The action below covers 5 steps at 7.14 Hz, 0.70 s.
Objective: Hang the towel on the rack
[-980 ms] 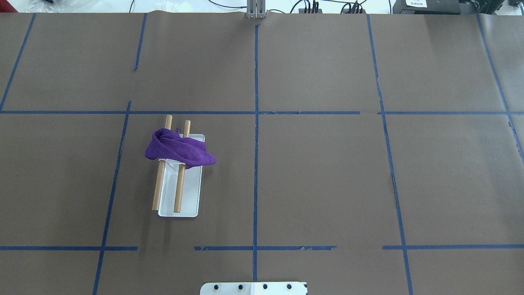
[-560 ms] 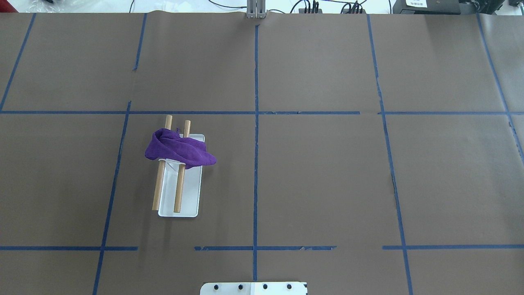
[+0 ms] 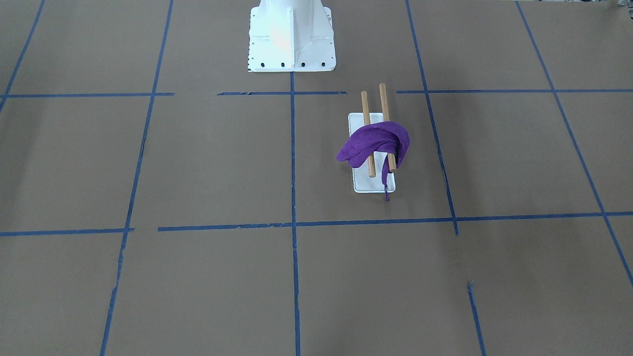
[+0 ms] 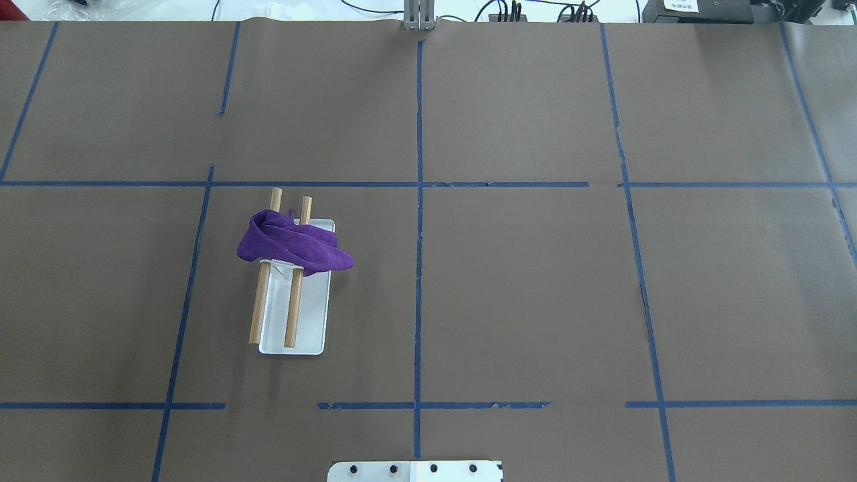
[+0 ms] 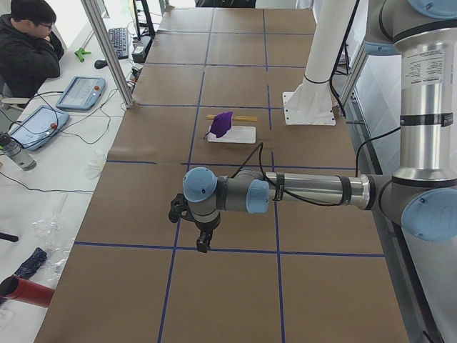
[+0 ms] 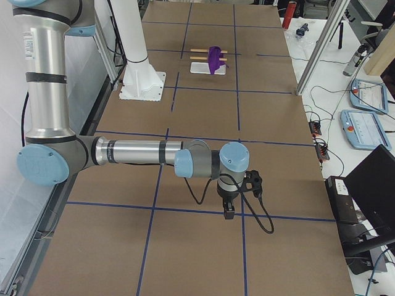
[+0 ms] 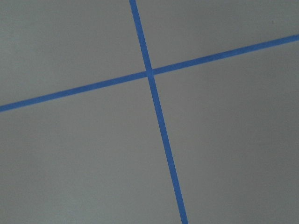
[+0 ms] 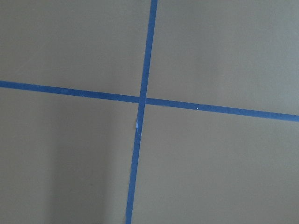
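The deep-purple towel [image 4: 294, 244] lies bunched over both wooden dowels of the rack [image 4: 311, 321], near their far end, left of the table's centre line. In the front-facing view the towel [image 3: 376, 141] hangs across the dowels and a thin thread dangles past the rack's white base [image 3: 368, 184]. My left gripper [image 5: 203, 246] shows only in the exterior left view, far from the rack, pointing down over the table; I cannot tell if it is open. My right gripper [image 6: 228, 213] shows only in the exterior right view, likewise far off; I cannot tell its state.
The big white bolted pedestal [image 3: 292, 44] stands at the robot's edge of the table. Blue tape lines grid the brown table. An operator [image 5: 28, 50] sits at a side bench with tablets [image 5: 80, 91]. Both wrist views show only tape crossings.
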### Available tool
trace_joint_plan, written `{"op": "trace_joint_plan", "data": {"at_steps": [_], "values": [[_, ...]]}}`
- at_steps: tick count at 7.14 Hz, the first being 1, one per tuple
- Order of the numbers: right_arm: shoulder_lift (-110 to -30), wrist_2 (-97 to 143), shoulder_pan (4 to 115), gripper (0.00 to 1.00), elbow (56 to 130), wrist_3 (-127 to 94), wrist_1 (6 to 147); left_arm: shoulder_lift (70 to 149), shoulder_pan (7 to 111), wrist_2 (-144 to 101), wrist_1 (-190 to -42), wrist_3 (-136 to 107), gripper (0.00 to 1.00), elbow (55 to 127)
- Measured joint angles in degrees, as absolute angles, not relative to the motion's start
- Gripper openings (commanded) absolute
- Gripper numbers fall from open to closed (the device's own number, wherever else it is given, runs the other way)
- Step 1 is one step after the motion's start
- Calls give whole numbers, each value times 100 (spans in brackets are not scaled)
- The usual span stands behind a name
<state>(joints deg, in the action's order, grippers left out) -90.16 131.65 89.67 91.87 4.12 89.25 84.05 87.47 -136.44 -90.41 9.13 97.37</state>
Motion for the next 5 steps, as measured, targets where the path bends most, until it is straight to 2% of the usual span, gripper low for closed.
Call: {"op": "trace_joint_plan", "data": {"at_steps": [5], "values": [[-9065, 13190, 8956, 100, 9168, 408, 8858, 8344, 8777, -13658, -9033, 905, 100, 10076]]}}
